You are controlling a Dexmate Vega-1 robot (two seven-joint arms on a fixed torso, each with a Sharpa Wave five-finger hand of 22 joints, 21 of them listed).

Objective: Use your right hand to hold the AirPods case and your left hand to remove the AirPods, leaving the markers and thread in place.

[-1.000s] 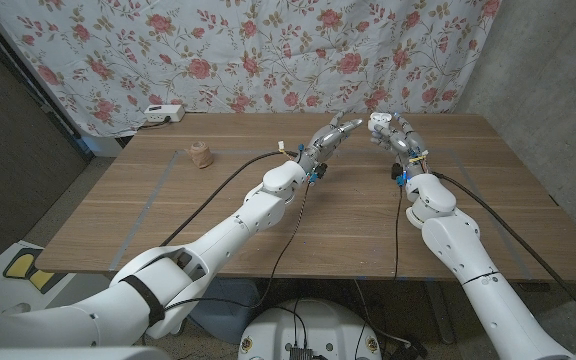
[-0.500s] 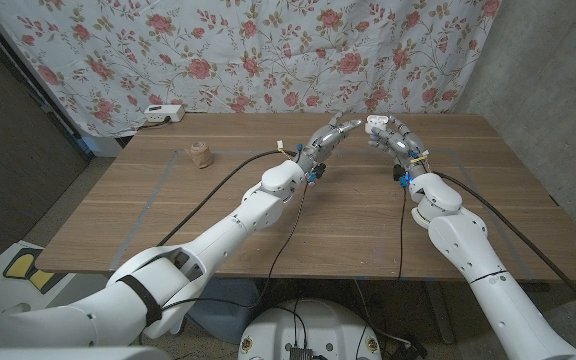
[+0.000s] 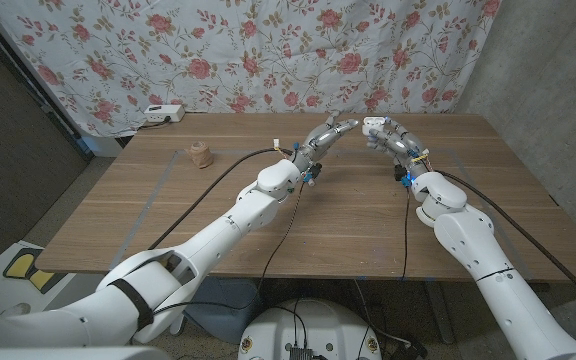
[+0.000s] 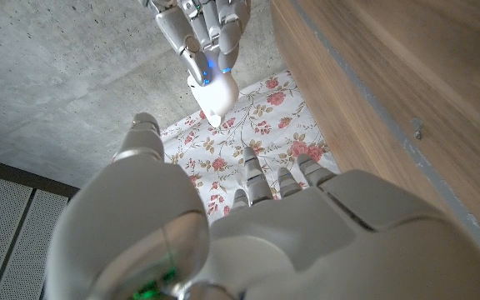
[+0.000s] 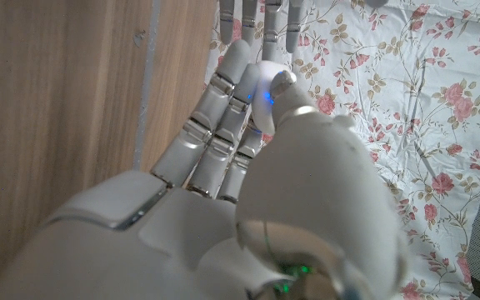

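Observation:
My right hand (image 3: 393,138) is raised over the far part of the table and grips the white AirPods case (image 3: 372,126) between thumb and fingers. In the right wrist view the thumb presses the case (image 5: 259,90) against the fingers, beside a small blue light. My left hand (image 3: 328,135) hovers just left of the case with its fingers stretched toward it and nothing in it. A small gap separates the left fingertips from the case. In the left wrist view the case (image 4: 218,97) hangs from the right hand (image 4: 198,29), beyond my left hand's fingers (image 4: 252,177). I cannot tell whether the lid is open.
A small tan object (image 3: 201,155) stands on the wooden table (image 3: 218,210) at the far left. At the back edge, in front of the floral curtain, lies a white power strip (image 3: 163,114). Black cables run along both arms.
My right hand has drifted a little to the left with the case, narrowing the gap to the left fingertips. The left hand has barely moved.

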